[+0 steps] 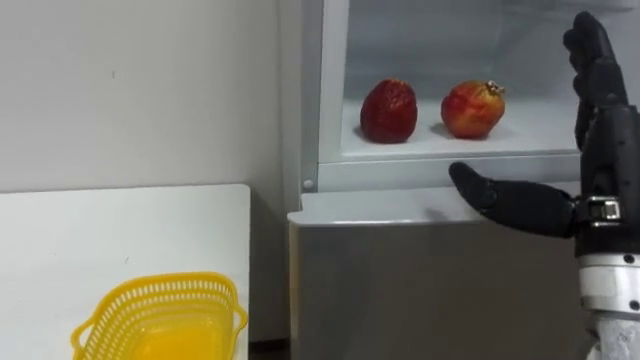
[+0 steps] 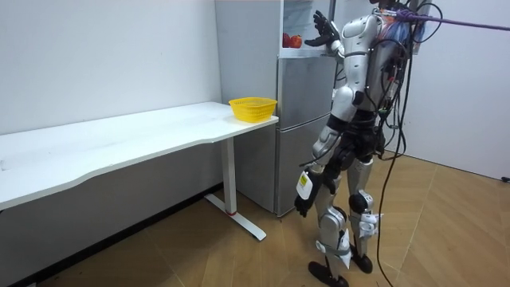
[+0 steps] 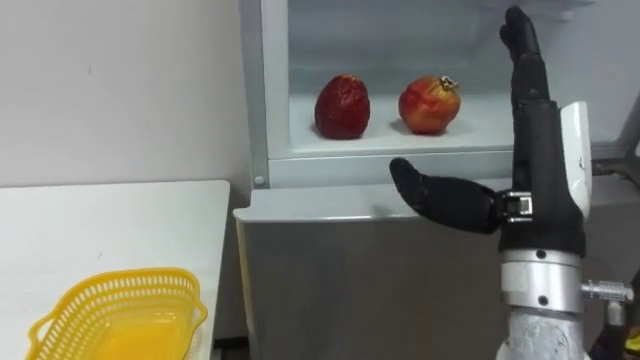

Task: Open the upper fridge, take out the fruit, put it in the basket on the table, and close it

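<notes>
The upper fridge compartment [image 1: 450, 145] stands open, with two fruits on its white shelf. On the left is a dark red strawberry-shaped fruit [image 1: 389, 111], and a red-orange pomegranate [image 1: 472, 109] sits to its right. My right hand [image 1: 600, 150] is raised in front of the shelf's right end. It is open, fingers straight up and thumb pointing left below the pomegranate, and it touches neither fruit. In the room view I stand facing the fridge [image 2: 299, 119] with the right hand [image 2: 323, 28] up at the shelf. My left hand [image 2: 303, 203] hangs by my thigh.
A yellow mesh basket [image 1: 160, 320] sits on the white table [image 1: 120, 230] to the left of the fridge, close to the table's right edge. The grey lower fridge door [image 1: 420, 290] is closed below the shelf. A white wall runs behind the table.
</notes>
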